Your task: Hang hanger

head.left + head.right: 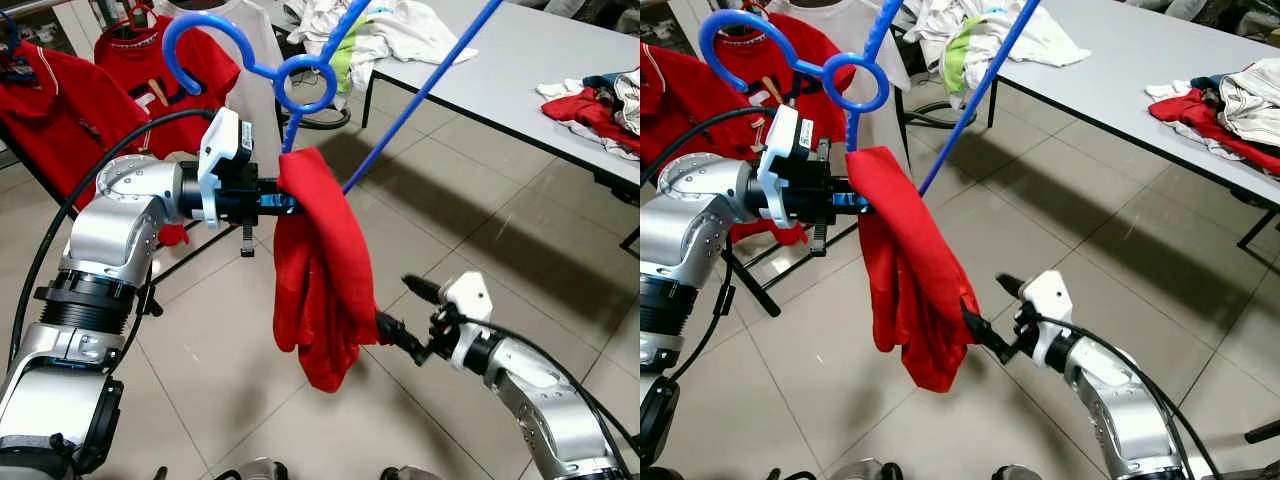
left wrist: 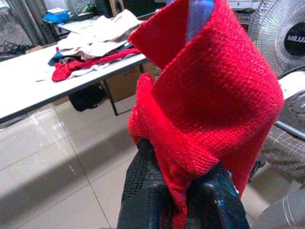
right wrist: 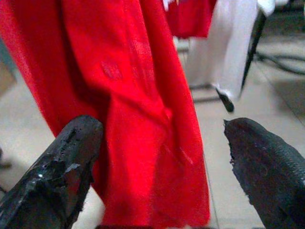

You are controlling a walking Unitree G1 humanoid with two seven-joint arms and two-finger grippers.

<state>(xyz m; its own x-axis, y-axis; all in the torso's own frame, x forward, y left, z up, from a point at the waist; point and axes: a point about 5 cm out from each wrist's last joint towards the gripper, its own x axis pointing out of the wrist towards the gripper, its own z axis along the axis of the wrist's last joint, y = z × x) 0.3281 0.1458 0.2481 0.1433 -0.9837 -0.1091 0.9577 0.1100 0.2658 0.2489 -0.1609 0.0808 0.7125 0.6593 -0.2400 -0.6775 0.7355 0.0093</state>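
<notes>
A blue plastic hanger (image 1: 300, 80) is held up in front of me, its hook (image 1: 205, 35) pointing toward the rack on the left. A red garment (image 1: 318, 270) is draped over it and hangs down in folds. My left gripper (image 2: 183, 193) is shut on the hanger through the red cloth, and the cloth hides the fingertips in the eye views. My right gripper (image 1: 402, 312) stands open low on the right, at the garment's lower edge. In the right wrist view the red garment (image 3: 138, 105) hangs just ahead of the gap between the spread fingers (image 3: 57, 176).
A clothes rack at the back left carries red shirts (image 1: 60, 100) and a white one (image 1: 255, 60). A grey table (image 1: 520, 70) at the right holds piles of clothes (image 1: 600, 105). A fan (image 2: 286, 38) stands nearby. Tiled floor (image 1: 470, 230) lies between.
</notes>
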